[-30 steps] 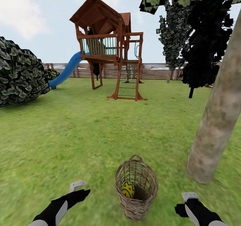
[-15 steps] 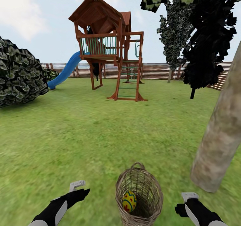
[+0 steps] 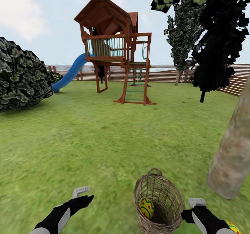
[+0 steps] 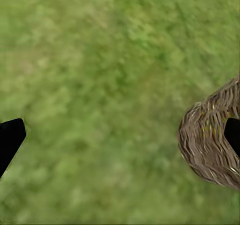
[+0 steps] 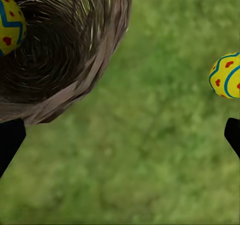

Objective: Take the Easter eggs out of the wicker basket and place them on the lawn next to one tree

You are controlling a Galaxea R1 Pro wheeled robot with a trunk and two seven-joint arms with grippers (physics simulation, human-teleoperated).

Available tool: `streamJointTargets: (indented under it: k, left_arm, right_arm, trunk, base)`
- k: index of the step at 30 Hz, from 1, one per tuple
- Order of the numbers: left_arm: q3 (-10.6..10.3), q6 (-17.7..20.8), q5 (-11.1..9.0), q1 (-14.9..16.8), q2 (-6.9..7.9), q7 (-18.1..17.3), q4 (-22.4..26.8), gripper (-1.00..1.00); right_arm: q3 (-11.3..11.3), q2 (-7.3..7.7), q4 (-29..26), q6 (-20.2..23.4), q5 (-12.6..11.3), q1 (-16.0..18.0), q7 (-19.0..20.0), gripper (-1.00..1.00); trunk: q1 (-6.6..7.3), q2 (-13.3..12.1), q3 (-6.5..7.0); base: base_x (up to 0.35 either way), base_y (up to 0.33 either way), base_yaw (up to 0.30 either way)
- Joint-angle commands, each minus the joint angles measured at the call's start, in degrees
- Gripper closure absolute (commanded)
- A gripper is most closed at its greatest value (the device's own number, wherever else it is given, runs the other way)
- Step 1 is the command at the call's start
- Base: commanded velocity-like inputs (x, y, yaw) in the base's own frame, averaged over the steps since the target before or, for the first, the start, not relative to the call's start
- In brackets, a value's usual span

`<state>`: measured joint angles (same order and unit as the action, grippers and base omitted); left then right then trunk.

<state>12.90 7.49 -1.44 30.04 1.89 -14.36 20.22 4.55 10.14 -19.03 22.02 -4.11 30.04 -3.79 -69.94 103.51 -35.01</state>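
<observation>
On the lawn (image 3: pixel 86 137): basket (image 3: pixel 159 201) stood upright near the head view's lower edge, between the two arms, close to the trunk of the tree (image 3: pixel 232 157).
Egg inside: one egg (image 3: pixel 147 208) lay deep in the basket against its wall; the right wrist view caught it at the weave's inner edge (image 5: pixel 10 21).
Egg outside: a second egg (image 5: pixel 227 75) lay on the grass beside the basket, on the tree side, apart from the rim; probably put there to be near the trunk.
Third egg: I could not find it.
Left gripper (image 3: pixel 81 194): hovered over bare grass beside the basket, holding nothing, jaws spread wide in its wrist view.
Right gripper (image 3: pixel 195 206): hung low between basket and loose egg, jaws spread, empty.
Judgement: the robot seemed lined up on the basket so the right arm could reach down for the remaining egg.
Risk: the deep, narrow basket might tip if a finger caught its wall.
</observation>
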Motion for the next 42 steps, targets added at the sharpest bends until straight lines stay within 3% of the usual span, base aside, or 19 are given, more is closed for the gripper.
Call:
streamJointTargets:
  k: [1, 42]
  left_arm:
    - [0.4, 0.6, -0.1, 0.0, -0.04, -0.4, 0.0, -1.00]
    - [0.6, 0.7, -0.1, 0.0, 0.02, -0.3, -2.2, -1.00]
  right_arm:
    - [0.4, 0.07, -0.1, 0.3, -0.5, 0.0, -0.2, -1.00]
    - [0.3, 0.49, -0.1, 0.4, -0.9, 0.0, 0.0, -1.00]
  trunk:
    - [0.01, 0.0, -0.03]
    - [0.01, 0.0, 2.03]
  base:
    - [0.000, 0.325, -0.181]
    - [0.000, 0.326, -0.244]
